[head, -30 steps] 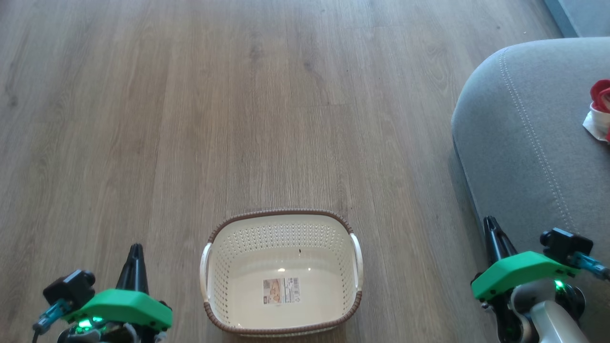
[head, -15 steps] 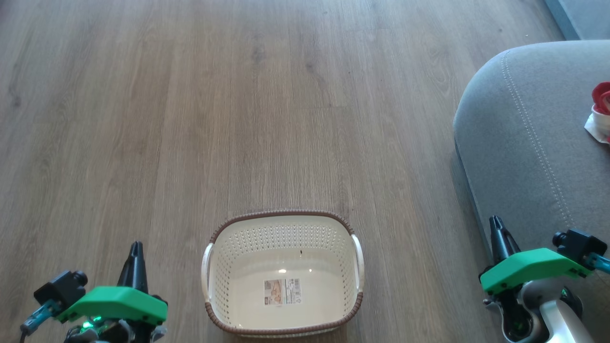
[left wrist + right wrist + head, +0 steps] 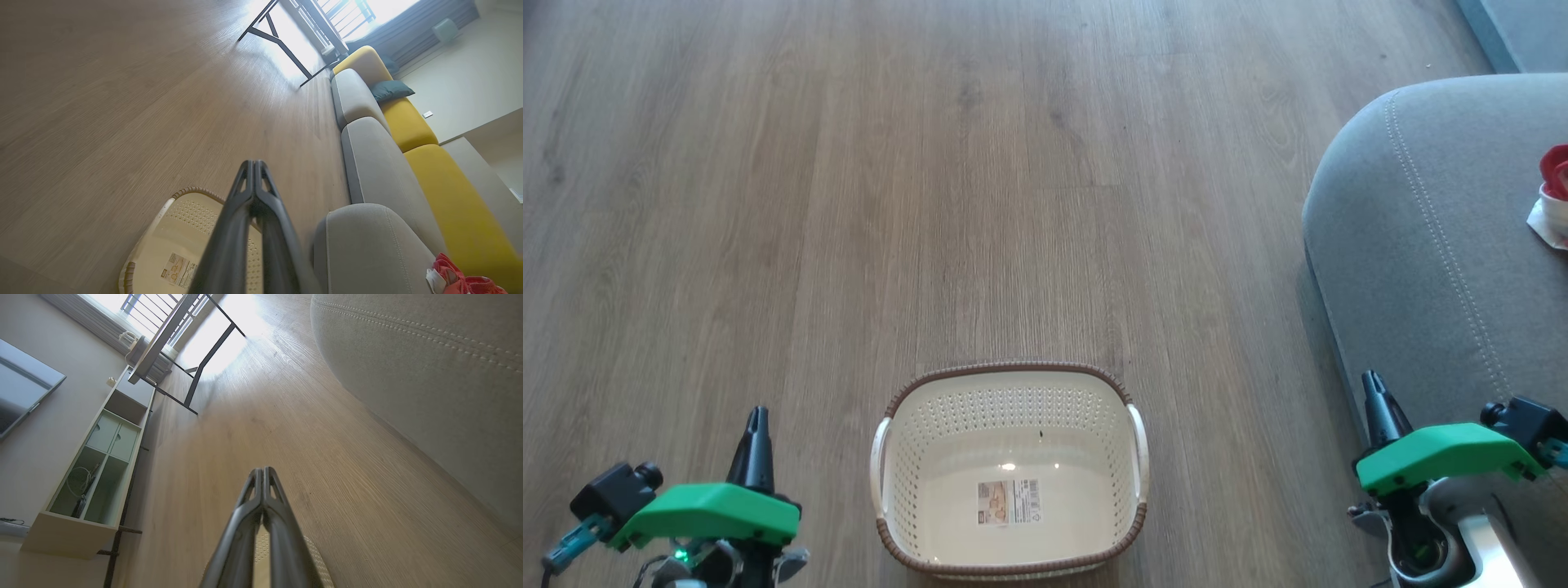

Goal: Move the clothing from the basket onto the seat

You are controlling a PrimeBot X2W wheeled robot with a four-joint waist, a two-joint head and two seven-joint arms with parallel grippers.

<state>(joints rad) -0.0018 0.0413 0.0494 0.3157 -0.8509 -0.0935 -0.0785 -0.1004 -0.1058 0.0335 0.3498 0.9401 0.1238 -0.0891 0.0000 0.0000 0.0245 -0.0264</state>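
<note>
Cream plastic with perforated walls and a brown woven-look rim, the basket [image 3: 1013, 408] sat on the wooden floor [image 3: 931, 163] at the near middle of the scene, its bare bottom showing a label sticker [image 3: 1008, 501]. To its right, apart from it, stood the grey seat [image 3: 1421, 245], with a rounded corner and a double line of pale stitching. The clothing [image 3: 1553, 192], a small red and white bundle, lay on top of the seat at the far right, well apart from the basket and cut off by the edge of the head view. The left gripper [image 3: 758, 412] hung at the near left, left of the basket, its two dark fingers pressed together to the tips and holding nothing. The right gripper [image 3: 1372, 380] hung at the near right, by the seat's left side, its fingers likewise closed tip to tip and empty. Along the seat's far side ran yellow back cushions [image 3: 408, 122] with a teal pillow [image 3: 390, 90] against them, and a dark-legged table [image 3: 282, 41] stood further off by the bright window.
</note>
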